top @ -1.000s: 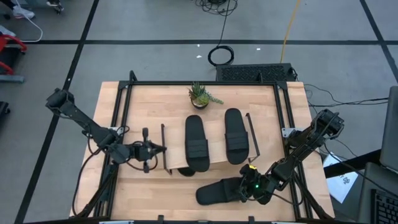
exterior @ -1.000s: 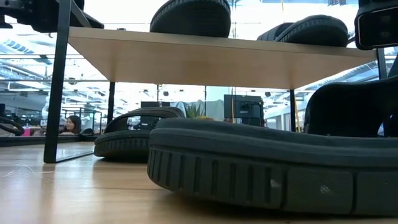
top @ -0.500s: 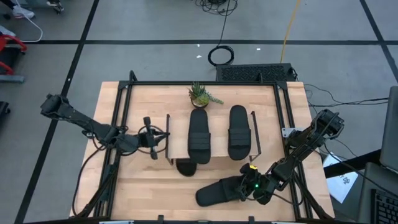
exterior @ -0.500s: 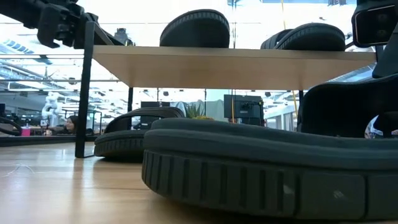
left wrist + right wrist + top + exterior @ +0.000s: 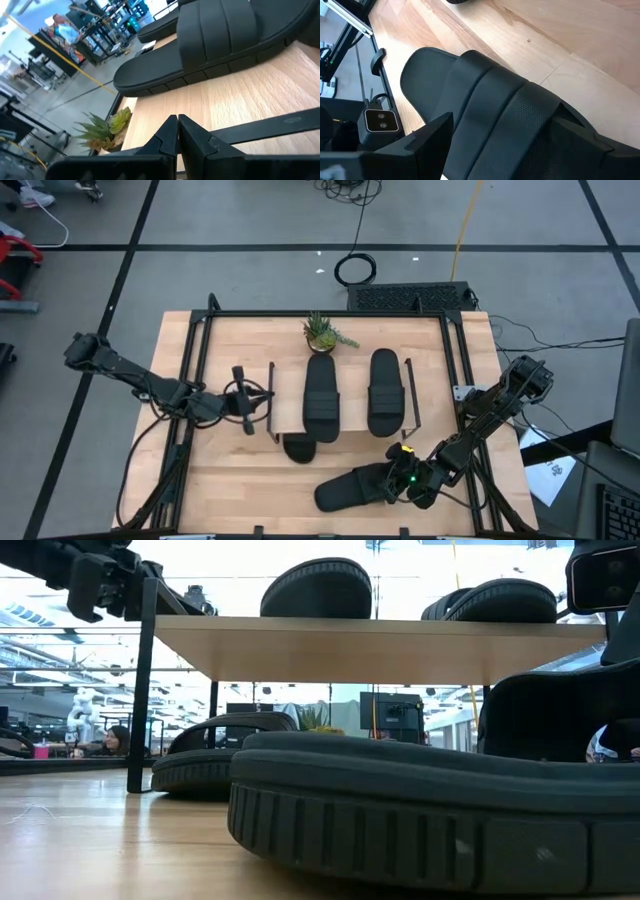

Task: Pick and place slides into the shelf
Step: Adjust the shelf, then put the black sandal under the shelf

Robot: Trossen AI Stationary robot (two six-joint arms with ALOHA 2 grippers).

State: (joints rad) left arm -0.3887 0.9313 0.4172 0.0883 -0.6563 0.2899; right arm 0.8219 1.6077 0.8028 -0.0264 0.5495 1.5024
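Note:
The shelf (image 5: 350, 408) stands mid-table with two black slides (image 5: 320, 400) (image 5: 383, 392) on its light wood board. A third slide (image 5: 298, 448) lies on the table under the board, and its end sticks out at the near side. The fourth slide (image 5: 345, 490) lies near the table's near edge, with my right gripper (image 5: 395, 482) part open over its right part. My left gripper (image 5: 266, 402) is shut at the shelf's left end frame. In the left wrist view its tips (image 5: 177, 125) reach over the board toward one slide (image 5: 215, 40). My left gripper's shut fingers (image 5: 195, 137) lie across the thin black top rail (image 5: 260, 127) of the shelf's left end frame. They come level from the table's left, above the rail. The fingers hide the spot where they meet it. The shelf stands on the table. My right gripper is part open over the fourth slide's wide strap (image 5: 510, 115). The fingers slant down from the table's right and lie along the slide. In the low view its sole (image 5: 420, 830) lies along the tabletop.
A small potted plant (image 5: 325, 332) stands at the far edge behind the shelf. A black frame (image 5: 190, 330) runs around the tabletop. Bare wood lies to the left of the fourth slide along the near edge. A person (image 5: 115, 738) sits far off in the room.
My left gripper moved toward the table's far edge and a little to the right. The shelf slid with it, carrying its two slides. The slide under the board stayed put, so more of it shows at the near side. Over the last half second nothing moved.

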